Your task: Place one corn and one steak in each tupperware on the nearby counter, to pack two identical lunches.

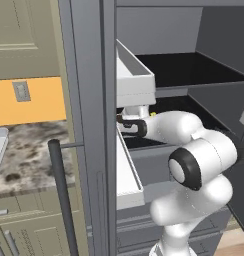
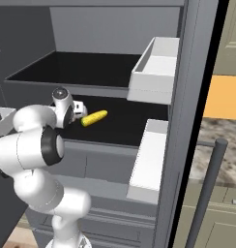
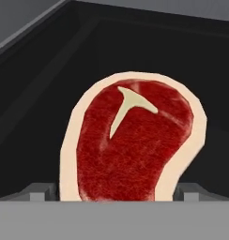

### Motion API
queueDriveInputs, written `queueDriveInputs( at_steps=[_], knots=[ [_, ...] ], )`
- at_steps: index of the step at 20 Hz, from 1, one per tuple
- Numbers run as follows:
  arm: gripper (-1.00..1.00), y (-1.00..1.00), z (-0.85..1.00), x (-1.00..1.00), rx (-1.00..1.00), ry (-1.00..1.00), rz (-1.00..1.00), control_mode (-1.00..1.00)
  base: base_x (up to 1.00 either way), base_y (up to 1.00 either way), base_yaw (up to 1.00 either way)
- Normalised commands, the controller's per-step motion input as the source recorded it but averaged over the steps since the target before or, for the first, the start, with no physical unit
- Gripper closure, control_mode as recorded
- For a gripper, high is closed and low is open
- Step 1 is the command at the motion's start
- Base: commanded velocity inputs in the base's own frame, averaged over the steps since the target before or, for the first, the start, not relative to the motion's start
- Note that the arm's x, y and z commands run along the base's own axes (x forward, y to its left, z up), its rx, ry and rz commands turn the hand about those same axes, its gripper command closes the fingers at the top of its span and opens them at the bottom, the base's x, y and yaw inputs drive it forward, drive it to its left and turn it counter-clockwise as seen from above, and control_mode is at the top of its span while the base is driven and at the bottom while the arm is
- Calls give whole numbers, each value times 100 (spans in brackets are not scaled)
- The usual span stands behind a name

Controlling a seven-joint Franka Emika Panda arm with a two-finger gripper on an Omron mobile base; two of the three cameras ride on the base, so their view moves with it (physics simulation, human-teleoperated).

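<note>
One steak [image 3: 133, 143] on a black shelf [image 2: 125, 123] (corn [image 2: 94, 117] nearby), hand [image 3: 115, 191] wide open, empty.

Arm [image 2: 37, 145] bent, reaching forward; gripper [image 3: 116, 194] jaws spread wide.

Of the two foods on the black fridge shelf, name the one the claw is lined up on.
The steak: red meat with a pale fat rim, lying flat between the open claw fingertips in the hand view. The yellow corn lies off to the side on the same shelf.
</note>
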Motion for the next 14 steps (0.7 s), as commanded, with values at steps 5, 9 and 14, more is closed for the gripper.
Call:
queueDriveInputs(
  at_steps=[5,9,14],
  knots=[
    [100,-5,-35,19,0,-2,0,-100,0,0,0],
    [100,0,-23,-26,0,0,0,-100,0,0,0],
    [100,0,-36,-86,0,0,0,-100,0,0,0]
  ],
)
